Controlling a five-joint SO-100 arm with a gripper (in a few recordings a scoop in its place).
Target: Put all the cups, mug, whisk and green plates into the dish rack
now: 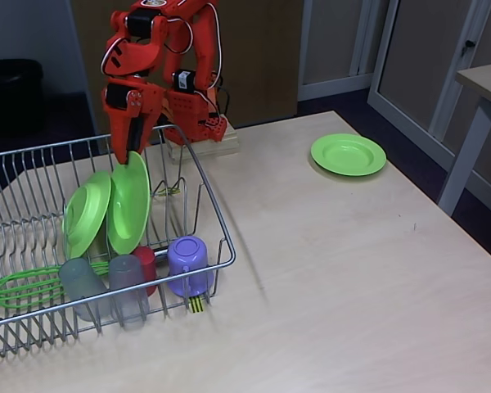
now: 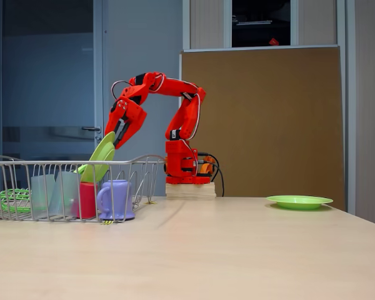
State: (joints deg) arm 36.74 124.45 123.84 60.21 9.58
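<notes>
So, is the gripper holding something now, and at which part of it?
Yes. The gripper is shut on the top rim of a green plate, which stands on edge in the dish rack.

Shiny silver wire dish rack (image 1: 215, 219). Glossy lime plastic plates (image 1: 349, 154), frosted see-through grey cups (image 1: 128, 291), smooth lilac plastic mug (image 1: 187, 264). Matt pale wood-look table (image 1: 352, 270).

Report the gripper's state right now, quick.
Gripper: shut on the rim of a green plate, holding it upright in the dish rack.

Three green plates (image 1: 128, 205), three cups (image 1: 128, 291), one mug (image 1: 187, 264), one whisk (image 1: 20, 286).
</notes>
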